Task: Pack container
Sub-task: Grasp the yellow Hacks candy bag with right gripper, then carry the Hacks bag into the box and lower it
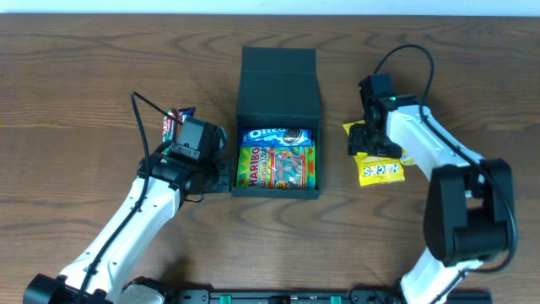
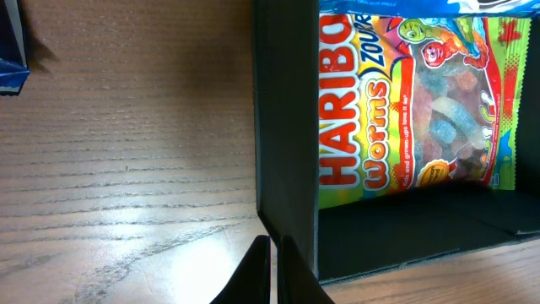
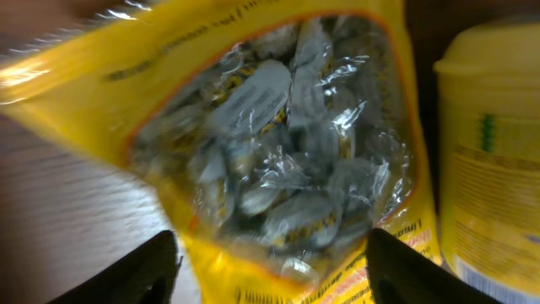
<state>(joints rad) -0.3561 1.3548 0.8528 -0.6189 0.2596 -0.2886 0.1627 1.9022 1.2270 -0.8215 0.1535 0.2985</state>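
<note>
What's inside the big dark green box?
Inside the dark teal-green square cardboard box lie a colourful Haribo Worms gummy bag and, beyond it, a blue Oreo packet. Whatever might be under them is covered, so I can't tell.

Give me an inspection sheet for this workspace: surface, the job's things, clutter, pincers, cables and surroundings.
Surface: wooden table, brown grain.
Job's things: green box, lid flapped open at the back; cookie packet and gummy worm bag lie inside; yellow candy bag right of the box.
Clutter: yellow tub beside the yellow candy bag; small packet left of the box.
Pincers: left pincer shut, beside the box's left wall; right pincer open, straddling the yellow candy bag.
Cables: black cable loops above the right arm; thin cable on the left arm.
Surroundings: pale strip beyond the far edge; nothing else seen.
</note>
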